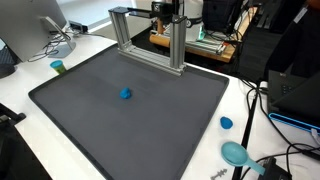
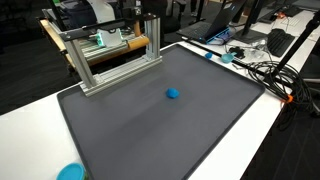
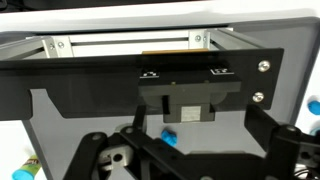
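My claw [image 3: 190, 158] fills the bottom of the wrist view, spread wide and holding nothing. Just past it, low centre, a small blue blob [image 3: 168, 138] lies on the gray mat [image 3: 45, 110]. Beyond, the aluminium frame [image 3: 120, 42] crosses the upper part.

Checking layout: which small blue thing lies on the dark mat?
The blue lump near the mat centre; the blue cap and teal disc sit on the white table.
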Robot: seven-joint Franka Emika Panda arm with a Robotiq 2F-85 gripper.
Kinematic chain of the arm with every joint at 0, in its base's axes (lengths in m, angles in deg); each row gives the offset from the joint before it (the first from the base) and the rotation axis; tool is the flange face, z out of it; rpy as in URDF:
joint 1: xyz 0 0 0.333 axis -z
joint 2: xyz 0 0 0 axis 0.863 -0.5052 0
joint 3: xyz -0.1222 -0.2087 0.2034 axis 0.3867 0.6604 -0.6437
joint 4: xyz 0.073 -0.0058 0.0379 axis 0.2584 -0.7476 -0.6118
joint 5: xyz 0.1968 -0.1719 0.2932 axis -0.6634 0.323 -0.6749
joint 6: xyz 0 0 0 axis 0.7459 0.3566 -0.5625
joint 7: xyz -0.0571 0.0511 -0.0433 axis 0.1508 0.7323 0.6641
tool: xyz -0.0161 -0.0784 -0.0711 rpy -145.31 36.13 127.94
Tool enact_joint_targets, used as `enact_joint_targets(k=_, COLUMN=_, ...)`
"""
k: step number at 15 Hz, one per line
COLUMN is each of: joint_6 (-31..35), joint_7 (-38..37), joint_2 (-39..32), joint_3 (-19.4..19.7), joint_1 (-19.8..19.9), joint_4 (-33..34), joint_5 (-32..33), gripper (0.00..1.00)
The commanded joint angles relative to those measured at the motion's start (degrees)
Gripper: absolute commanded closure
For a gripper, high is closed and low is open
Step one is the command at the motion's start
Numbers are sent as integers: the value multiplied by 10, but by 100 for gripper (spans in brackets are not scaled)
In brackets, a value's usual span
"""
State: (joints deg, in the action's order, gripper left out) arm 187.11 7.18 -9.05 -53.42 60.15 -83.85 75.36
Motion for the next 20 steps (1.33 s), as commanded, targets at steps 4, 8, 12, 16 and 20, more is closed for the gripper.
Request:
enact_joint_targets(k=4, joint_6=34, joint_7=-18, joint_2=-4, joint_3=-11, joint_1=4, joint_4=-13, joint_5=-2, gripper=0)
enact_joint_targets(k=8, joint_6=50, joint_7=-38, joint_2=-22, joint_3=-18, joint_1=8, joint_4=-11, joint_5=-1, gripper=0)
enact_joint_targets(k=12, joint_6=57, joint_7=-51, joint_2=-40, joint_3=-17, joint_1=13, joint_4=-11, joint_5=0, gripper=0)
enact_joint_targets(k=16, joint_6=66, joint_7=-51, joint_2=-57, joint_3=-14, joint_1=15, joint_4=-10, joint_5=-1, gripper=0)
enact_joint_targets(k=20, joint_6=58, joint_7=-43, joint_2=-59, joint_3=-11, joint_1=12, joint_4=-11, joint_5=-3, gripper=0)
